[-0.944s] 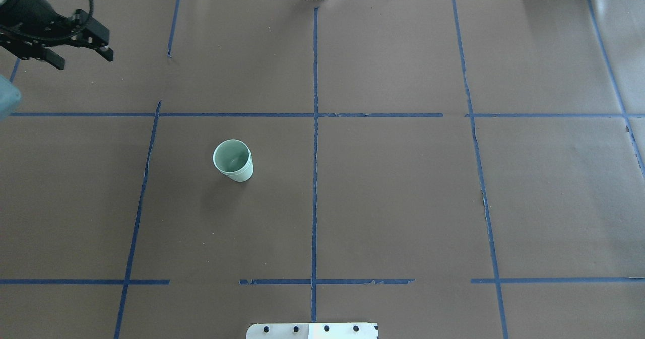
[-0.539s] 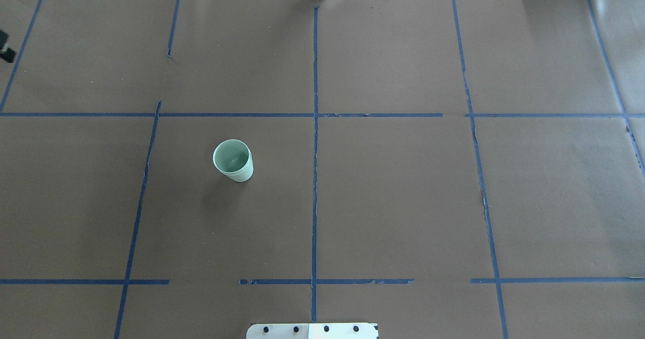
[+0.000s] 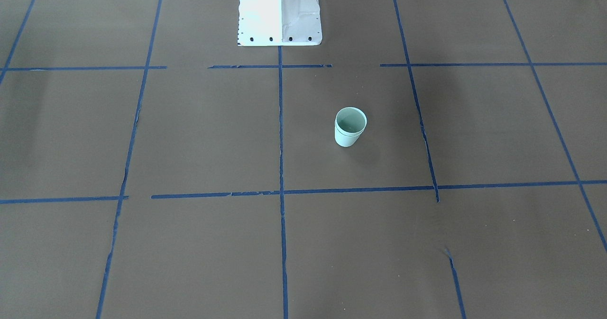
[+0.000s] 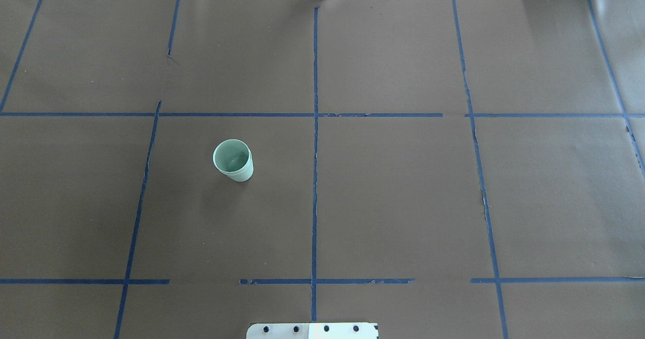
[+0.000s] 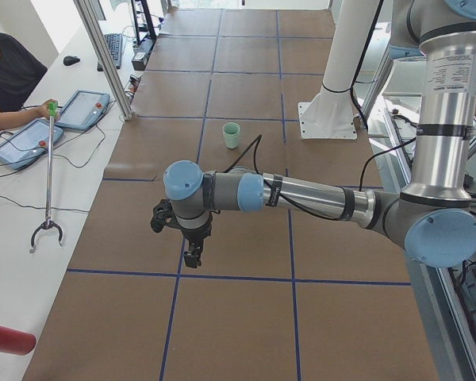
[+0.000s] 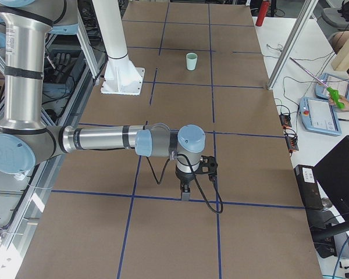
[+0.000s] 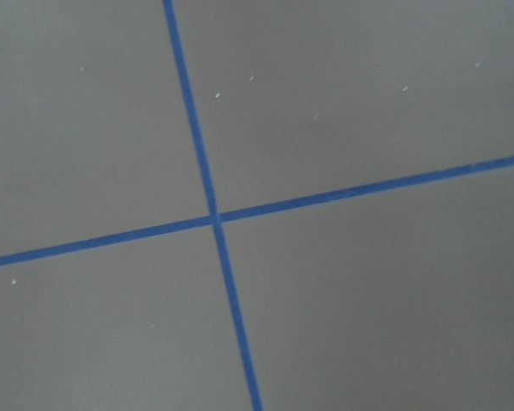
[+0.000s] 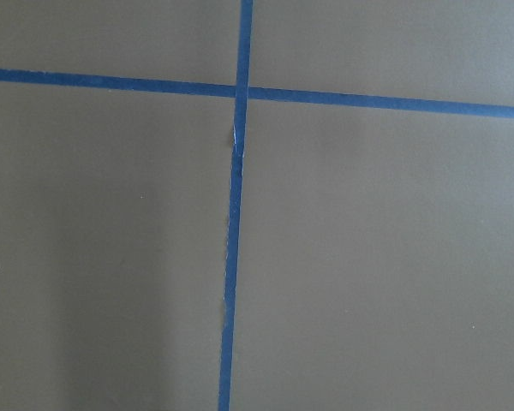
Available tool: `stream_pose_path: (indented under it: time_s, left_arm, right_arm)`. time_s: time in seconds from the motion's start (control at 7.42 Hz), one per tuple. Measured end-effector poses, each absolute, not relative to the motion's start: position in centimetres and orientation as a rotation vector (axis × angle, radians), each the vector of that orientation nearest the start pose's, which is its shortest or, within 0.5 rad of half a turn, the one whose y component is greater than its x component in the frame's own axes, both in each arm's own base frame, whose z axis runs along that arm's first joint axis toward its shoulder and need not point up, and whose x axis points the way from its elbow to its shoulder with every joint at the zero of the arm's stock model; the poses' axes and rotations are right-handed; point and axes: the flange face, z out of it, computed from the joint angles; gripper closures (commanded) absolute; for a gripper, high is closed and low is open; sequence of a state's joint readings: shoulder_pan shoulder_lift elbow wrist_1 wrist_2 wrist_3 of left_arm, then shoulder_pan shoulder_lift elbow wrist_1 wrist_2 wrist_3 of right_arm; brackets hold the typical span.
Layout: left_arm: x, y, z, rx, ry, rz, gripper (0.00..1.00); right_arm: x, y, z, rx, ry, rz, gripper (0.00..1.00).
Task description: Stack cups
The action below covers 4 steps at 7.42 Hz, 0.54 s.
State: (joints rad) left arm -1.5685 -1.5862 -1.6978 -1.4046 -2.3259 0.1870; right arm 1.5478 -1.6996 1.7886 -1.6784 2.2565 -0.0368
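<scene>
- Cups [image 4: 233, 160] stand upright on the table [image 4: 403, 203], one nested inside the other; in the front view you can see two rims close together.
- They sit on the robot's left half, in the square bordered by the centre tape [image 4: 315, 178].
- Left claw [image 5: 192, 259] points down above the table's left end, well apart from the cups. It is spread.
- Right claw [image 6: 185, 196] points down above the right end, also far from the cups. It is spread too.
- Both wrist cameras show you only table and crossed tape.
</scene>
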Motion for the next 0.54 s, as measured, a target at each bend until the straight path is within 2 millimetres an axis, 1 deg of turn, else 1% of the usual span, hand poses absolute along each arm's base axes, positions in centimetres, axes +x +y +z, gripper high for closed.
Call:
stream_pose_path:
  time_s: [0.27,0.54]
  left_arm:
    - [-6.5,-48.9,63.0,0.016,0.758,0.160,0.00]
    - [-6.6,-49.1,65.2,0.025,0.758,0.160,0.00]
  right_arm:
    - [6.0,-43.6,62.8,-0.013,-0.686,-0.051,0.00]
    - [6.0,-43.6,62.8,-0.013,-0.686,-0.051,0.00]
